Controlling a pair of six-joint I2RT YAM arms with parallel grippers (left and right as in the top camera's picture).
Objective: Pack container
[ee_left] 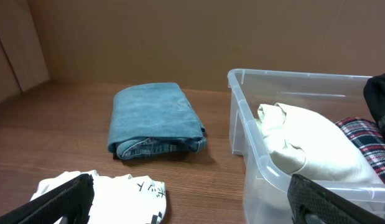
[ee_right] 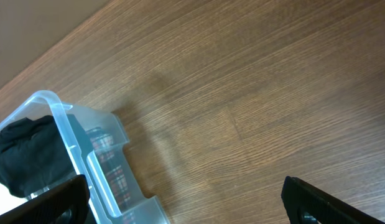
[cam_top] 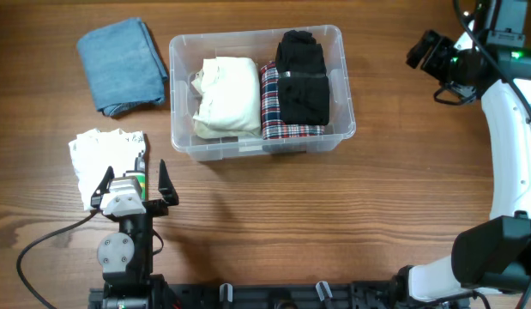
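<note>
The overhead view is showing the whole container (cam_top: pixel 248 148) sitting open side up on the worktop (cam_top: pixel 334 223), its long axis running left to right across the picture. A cream garment (cam_top: pixel 224 94), a plaid piece (cam_top: pixel 271 103) and a black garment (cam_top: pixel 302 77) are lying side by side inside it. The left wrist view is catching only one end of the container, plus the folded blue jeans (ee_left: pixel 156 118) lying beyond that short end. The right wrist view is seeing just the opposite corner, where the black garment is showing. The left gripper (cam_top: pixel 135 167) is hovering with jaws wide over the edge of a white printed cloth (cam_top: pixel 98 154), in front of the container's left end. The right gripper (ee_right: pixel 186 181), also spread wide and holding nothing, is hanging beyond the container's right end.
</note>
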